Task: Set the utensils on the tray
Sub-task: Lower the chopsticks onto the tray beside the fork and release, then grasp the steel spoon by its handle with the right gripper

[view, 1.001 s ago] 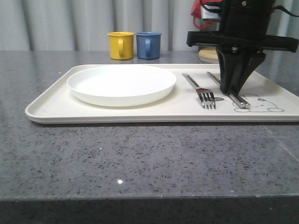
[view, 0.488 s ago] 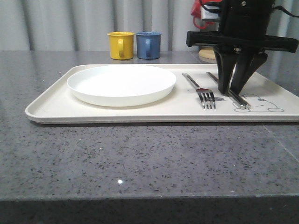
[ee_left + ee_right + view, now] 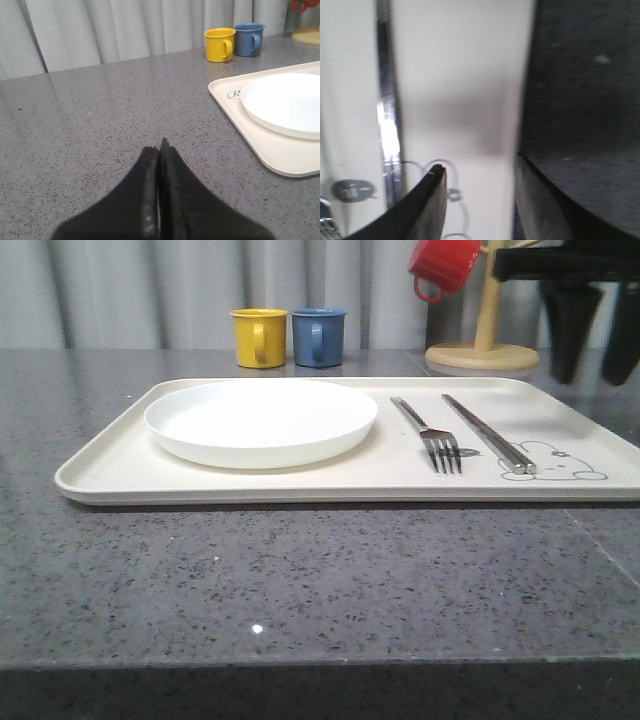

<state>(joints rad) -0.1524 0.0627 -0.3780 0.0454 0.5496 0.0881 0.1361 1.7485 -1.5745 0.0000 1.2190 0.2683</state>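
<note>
Silver metal chopsticks [image 3: 489,434] lie on cream rectangular tray [image 3: 110,465] w/ fork [image 3: 430,432] + white round plate [image 3: 260,420], long axis front-to-back; my R gripper [image 3: 588,335] hangs above-right, fingers apart, empty; L gripper [image 3: 159,150] closed, farther.

A big cream tray [image 3: 110,472] sits on the gray table [image 3: 300,590]. On it are a white plate [image 3: 260,422], a fork [image 3: 432,435] and chopsticks [image 3: 487,432] side by side. Yellow [image 3: 259,337] and blue [image 3: 318,336] mugs stand behind. The right gripper [image 3: 590,365] hangs open above the tray's right end.
</note>
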